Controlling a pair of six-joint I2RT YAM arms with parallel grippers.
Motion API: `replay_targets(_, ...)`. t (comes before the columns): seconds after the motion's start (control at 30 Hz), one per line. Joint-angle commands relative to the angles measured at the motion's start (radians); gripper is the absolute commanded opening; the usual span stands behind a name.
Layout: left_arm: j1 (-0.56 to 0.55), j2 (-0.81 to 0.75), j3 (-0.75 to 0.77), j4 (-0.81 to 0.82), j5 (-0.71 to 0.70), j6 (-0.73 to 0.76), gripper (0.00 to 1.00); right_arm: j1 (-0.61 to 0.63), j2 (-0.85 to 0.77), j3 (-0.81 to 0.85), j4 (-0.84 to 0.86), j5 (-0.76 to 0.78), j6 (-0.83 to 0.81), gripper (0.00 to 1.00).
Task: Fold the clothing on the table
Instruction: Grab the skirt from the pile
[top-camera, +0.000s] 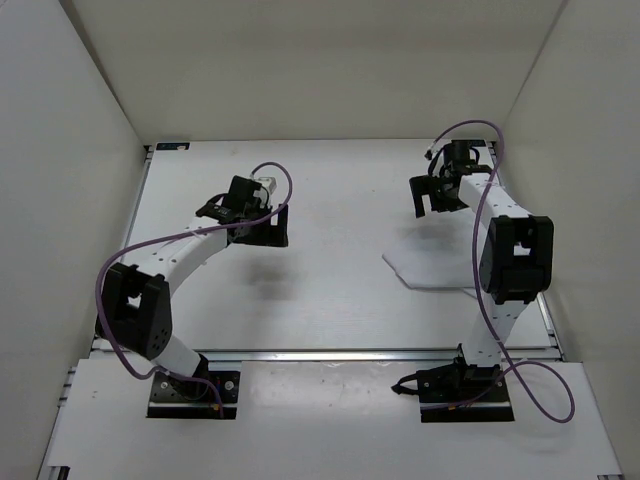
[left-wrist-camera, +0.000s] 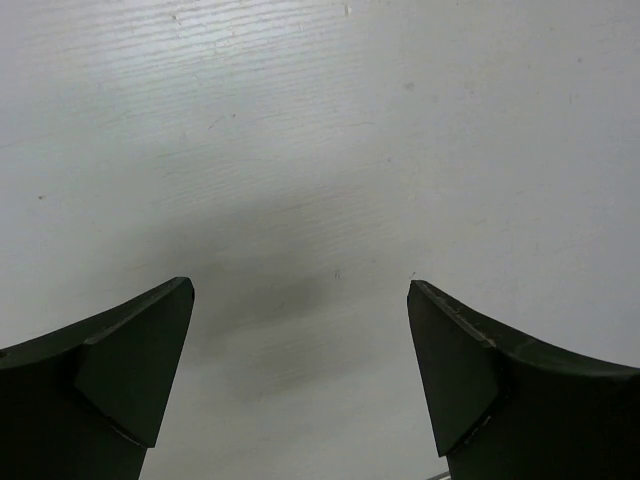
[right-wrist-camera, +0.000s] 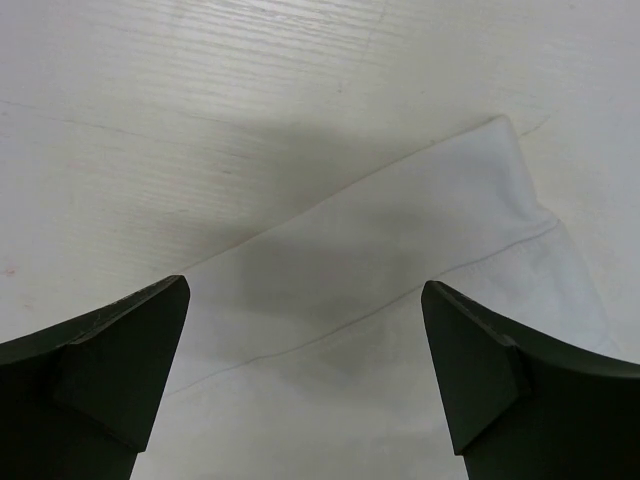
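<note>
One clothing (top-camera: 432, 262) item, white, flat on the table (top-camera: 330, 310), right side, below the right gripper (top-camera: 437, 195): spread wide, empty. Likewise wide and empty, left gripper (top-camera: 255, 222), well apart. Layered edge visible; fold likely begun, unfinished.

We see plain white walls closing the space on three sides: a back wall (top-camera: 320, 60), a left wall (top-camera: 60, 180) and a right wall (top-camera: 595, 150), all matte and unmarked. Soft, even light leaves only pale, blurred shadows on the table (top-camera: 340, 200).
</note>
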Motion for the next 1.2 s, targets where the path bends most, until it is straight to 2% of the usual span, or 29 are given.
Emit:
replay_targets(0.0,-0.017,-0.054,-0.010,0.022,-0.047,0.000,0.99,-0.018,-0.005,0.033,0.011,0.087,0.012,0.99)
replay_targets(0.17,-0.040,-0.040,-0.007,0.021,-0.050,0.011,0.99,-0.112,0.093,0.154,-0.029,0.086,0.018,0.99)
replay_targets(0.3,-0.066,-0.017,0.030,0.001,-0.032,0.010,0.99,-0.188,0.178,0.232,-0.070,-0.008,0.028,0.99)
replay_targets(0.5,-0.083,-0.007,0.019,0.044,0.036,-0.004,0.99,-0.210,0.286,0.307,-0.101,-0.061,0.005,1.00)
replay_targets(0.73,-0.088,0.055,0.100,0.005,0.033,-0.001,0.99,-0.210,0.385,0.393,-0.141,-0.121,0.001,0.89)
replay_targets(0.77,-0.085,0.064,0.108,0.004,0.031,0.000,0.99,-0.211,0.391,0.404,-0.152,-0.130,0.002,0.85)
replay_targets(0.8,-0.086,0.067,0.108,-0.002,0.036,-0.001,0.99,-0.205,0.399,0.397,-0.159,-0.138,-0.004,0.75)
replay_targets(0.83,-0.086,0.073,0.117,-0.004,0.033,0.000,0.99,-0.211,0.402,0.409,-0.166,-0.138,-0.002,0.60)
replay_targets(0.87,-0.086,0.073,0.117,-0.005,0.039,0.002,0.99,-0.216,0.403,0.407,-0.164,-0.146,-0.002,0.51)
replay_targets(0.93,-0.085,0.081,0.117,0.001,0.050,0.002,0.99,-0.222,0.403,0.404,-0.175,-0.161,0.004,0.18)
replay_targets(1.03,-0.100,0.085,0.122,0.016,0.086,-0.003,0.99,-0.228,0.391,0.387,-0.190,-0.205,0.018,0.01)
replay_targets(1.17,-0.135,0.084,0.087,0.091,0.155,-0.033,0.99,-0.192,0.308,0.318,-0.185,-0.274,0.024,0.00)
